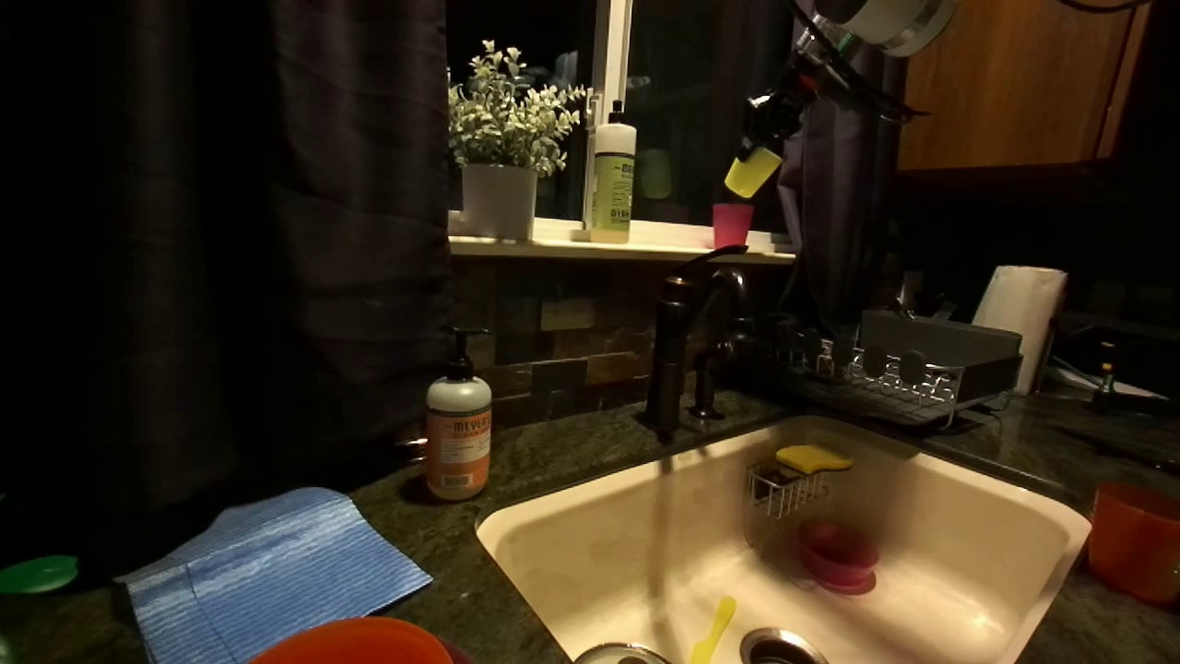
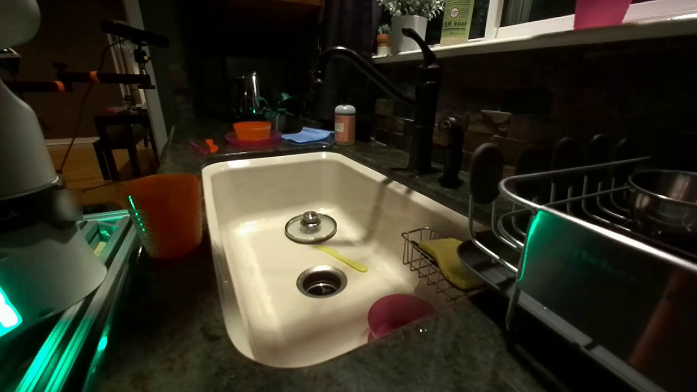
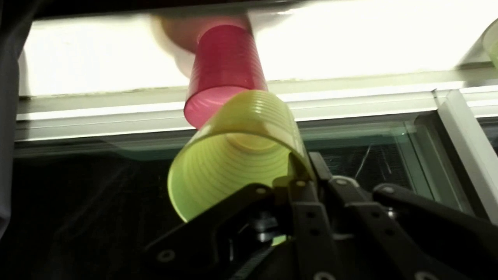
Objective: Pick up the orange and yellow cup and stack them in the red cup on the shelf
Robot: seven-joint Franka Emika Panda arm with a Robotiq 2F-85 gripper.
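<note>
On the far windowsill (image 1: 553, 248), right of the dish soap bottle (image 1: 613, 180) in an exterior view, the red cup (image 1: 733, 228) is stood upright. Above it, slightly right, the yellow cup (image 1: 754, 172) is held by the gripper (image 3: 306, 165), clamped on its wall at the rim; nesting is not yet done. At the near right, an orange cup (image 1: 1138, 544) is seen beside the sink (image 1: 959, 595), so its stacking is also judged to be left. The red cup, deep pink and tapered, is partly hidden behind the yellow cup. The yellow cup is ribbed and tilted, its base turned toward the red mouth. Ribbing is also shown by the orange cup.
</note>
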